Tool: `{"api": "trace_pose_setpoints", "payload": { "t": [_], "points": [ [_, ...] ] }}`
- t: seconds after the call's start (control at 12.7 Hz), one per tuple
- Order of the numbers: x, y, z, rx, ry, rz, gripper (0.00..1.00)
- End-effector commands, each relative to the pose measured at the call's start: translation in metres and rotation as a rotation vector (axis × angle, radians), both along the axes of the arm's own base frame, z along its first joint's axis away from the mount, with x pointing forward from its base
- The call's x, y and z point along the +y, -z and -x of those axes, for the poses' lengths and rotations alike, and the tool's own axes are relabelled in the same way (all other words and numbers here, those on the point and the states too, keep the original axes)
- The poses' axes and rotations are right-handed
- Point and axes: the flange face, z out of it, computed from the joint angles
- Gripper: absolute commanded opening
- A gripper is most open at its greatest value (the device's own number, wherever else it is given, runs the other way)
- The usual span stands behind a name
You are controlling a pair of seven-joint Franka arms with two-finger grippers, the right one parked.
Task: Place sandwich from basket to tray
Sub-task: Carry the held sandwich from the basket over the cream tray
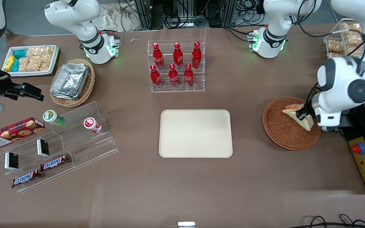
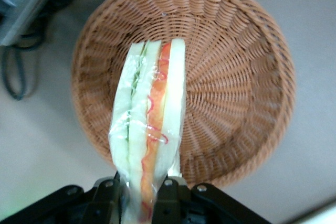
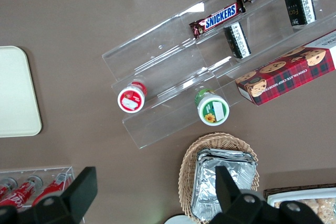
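The tray point(image 1: 195, 133), a flat cream rectangle with rounded corners and a low rim, is seen bare near the middle of the brown table point(image 1: 249, 177), nearer the front camera than the rack of red bottles point(image 1: 176, 65). Toward the working arm's end of the table, well apart from the tray, the basket point(image 1: 280, 133) is found: round, shallow, woven of reddish-brown wicker with a ribbed spiral weave. Over it the sandwich point(image 1: 297, 114) is held, a pale bread wedge wrapped in clear film, with green, orange and red layers shown along its cut edge in the wrist view point(image 2: 152, 124). The gripper point(image 1: 304, 114) is pinched on one end of the wedge, and the sandwich appears lifted off the basket floor, though how far cannot be told. The step in hand is judged to be the carry to the tray. It would be done well if the wedge were kept clear of the basket rim, moved level and slowly because soft bread and slick film may slip, and lowered flat onto the tray before release.
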Motion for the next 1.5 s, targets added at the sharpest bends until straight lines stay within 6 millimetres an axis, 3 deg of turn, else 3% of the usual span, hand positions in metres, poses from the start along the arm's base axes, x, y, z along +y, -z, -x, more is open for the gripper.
{"api": "trace_pose_setpoints", "payload": {
  "t": [0.0, 0.16, 0.39, 0.55, 0.87, 1.02, 1.18, 1.34, 1.42],
  "points": [
    [-0.042, -0.059, -0.011, 0.017, 0.088, -0.016, 0.00],
    [-0.062, -0.084, -0.015, 0.016, 0.185, 0.007, 0.00],
    [-0.121, -0.094, -0.023, -0.015, 0.424, 0.059, 0.00],
    [-0.170, -0.084, -0.024, -0.029, 0.527, 0.078, 0.00],
    [-0.243, -0.060, -0.013, -0.045, 0.662, 0.107, 0.00],
    [-0.268, -0.053, -0.018, -0.059, 0.697, 0.133, 0.00],
    [-0.275, -0.043, -0.028, -0.073, 0.701, 0.153, 0.00],
    [-0.282, -0.018, -0.039, -0.058, 0.729, 0.179, 0.00],
    [-0.295, -0.004, -0.040, -0.050, 0.749, 0.190, 0.00]
  ]
}}
